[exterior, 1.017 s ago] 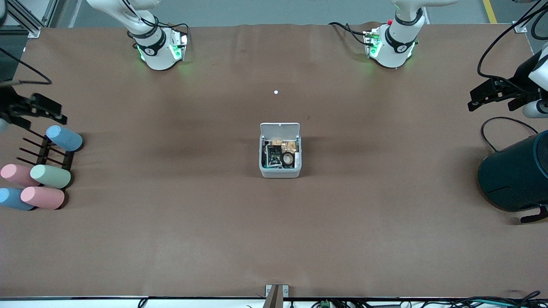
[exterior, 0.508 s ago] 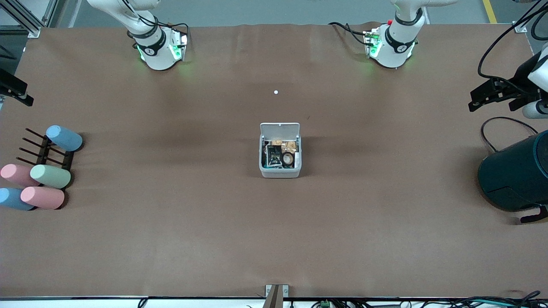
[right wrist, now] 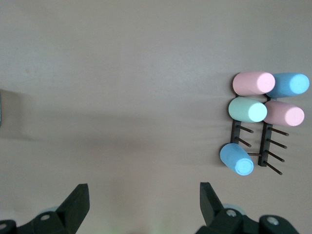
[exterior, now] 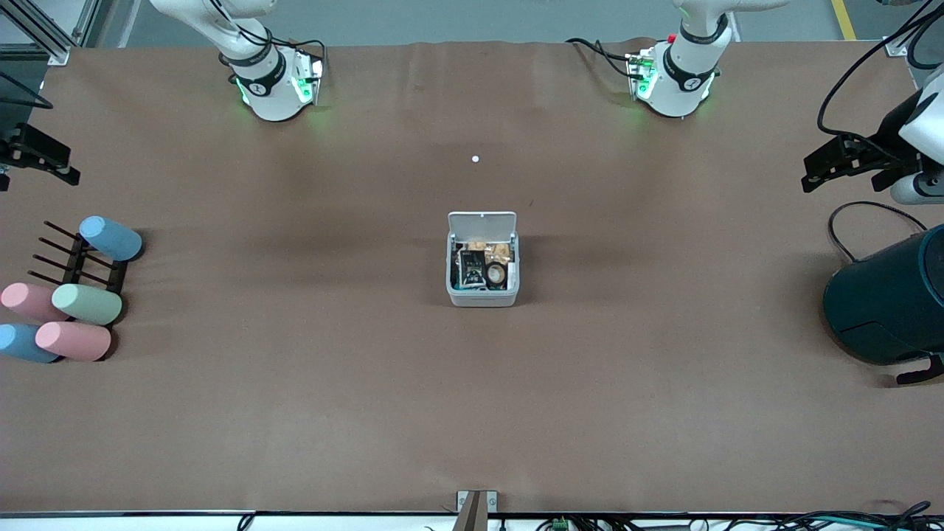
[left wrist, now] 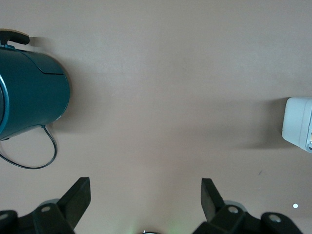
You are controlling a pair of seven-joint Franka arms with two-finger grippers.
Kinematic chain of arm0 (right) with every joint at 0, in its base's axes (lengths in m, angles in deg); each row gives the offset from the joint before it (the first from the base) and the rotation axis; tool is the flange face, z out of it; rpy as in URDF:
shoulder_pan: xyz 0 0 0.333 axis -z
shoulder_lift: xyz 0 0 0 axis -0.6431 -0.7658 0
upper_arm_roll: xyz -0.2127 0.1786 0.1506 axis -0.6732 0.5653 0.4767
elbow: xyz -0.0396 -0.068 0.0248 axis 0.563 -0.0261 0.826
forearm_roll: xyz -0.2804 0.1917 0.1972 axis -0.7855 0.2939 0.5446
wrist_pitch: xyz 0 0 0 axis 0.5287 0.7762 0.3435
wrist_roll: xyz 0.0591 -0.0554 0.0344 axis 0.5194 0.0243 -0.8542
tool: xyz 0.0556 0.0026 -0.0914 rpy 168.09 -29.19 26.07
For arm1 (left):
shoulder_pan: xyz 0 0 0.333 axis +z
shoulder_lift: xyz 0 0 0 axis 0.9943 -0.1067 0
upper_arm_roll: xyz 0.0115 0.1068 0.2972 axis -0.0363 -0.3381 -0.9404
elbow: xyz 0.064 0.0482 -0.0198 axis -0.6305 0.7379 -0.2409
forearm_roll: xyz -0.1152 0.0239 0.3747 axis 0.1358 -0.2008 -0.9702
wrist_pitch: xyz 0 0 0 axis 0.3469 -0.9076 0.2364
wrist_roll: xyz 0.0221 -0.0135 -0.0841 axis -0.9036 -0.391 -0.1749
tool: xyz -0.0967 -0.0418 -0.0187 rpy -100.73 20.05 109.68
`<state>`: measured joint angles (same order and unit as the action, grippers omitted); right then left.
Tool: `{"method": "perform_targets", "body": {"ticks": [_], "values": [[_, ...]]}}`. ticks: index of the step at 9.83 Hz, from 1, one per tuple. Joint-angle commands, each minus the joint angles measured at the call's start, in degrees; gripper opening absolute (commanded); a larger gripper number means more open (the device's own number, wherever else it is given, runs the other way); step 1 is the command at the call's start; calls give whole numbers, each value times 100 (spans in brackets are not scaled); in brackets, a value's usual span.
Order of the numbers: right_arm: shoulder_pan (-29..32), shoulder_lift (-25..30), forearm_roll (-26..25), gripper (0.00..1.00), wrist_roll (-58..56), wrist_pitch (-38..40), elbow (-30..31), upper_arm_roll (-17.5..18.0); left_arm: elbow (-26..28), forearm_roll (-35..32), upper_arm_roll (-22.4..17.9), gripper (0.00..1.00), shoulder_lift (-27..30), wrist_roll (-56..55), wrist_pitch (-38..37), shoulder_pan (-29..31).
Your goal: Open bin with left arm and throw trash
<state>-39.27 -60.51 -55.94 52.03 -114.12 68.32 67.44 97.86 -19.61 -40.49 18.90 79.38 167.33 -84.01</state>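
Brown table (exterior: 295, 413): only front view shows trash (exterior: 478, 269) inside bin (exterior: 483, 297); both hands wide.

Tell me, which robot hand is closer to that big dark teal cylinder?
Left. The left gripper hangs open just above the teal cylinder; the right gripper hangs open at the table's right-arm end.

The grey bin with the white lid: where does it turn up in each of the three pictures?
Front view: the bin stands mid-table, lid up, trash inside.
Left wrist view: only a corner of it shows at the picture's edge.
Right wrist view: only a thin sliver of it shows at the left edge.
Shared landmark: the teal cylinder, in the front and left wrist views.
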Motion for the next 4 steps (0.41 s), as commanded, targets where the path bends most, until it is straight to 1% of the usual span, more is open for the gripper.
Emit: {"method": "perform_targets", "body": {"ticks": [1, 4], "values": [[179, 161, -71, 100, 2, 1, 144, 221, -29, -64, 29, 100, 37, -52, 36, 14], [197, 170, 16, 100, 19, 1, 241, 221, -29, -56, 29, 100, 28, -52, 36, 5]]}}
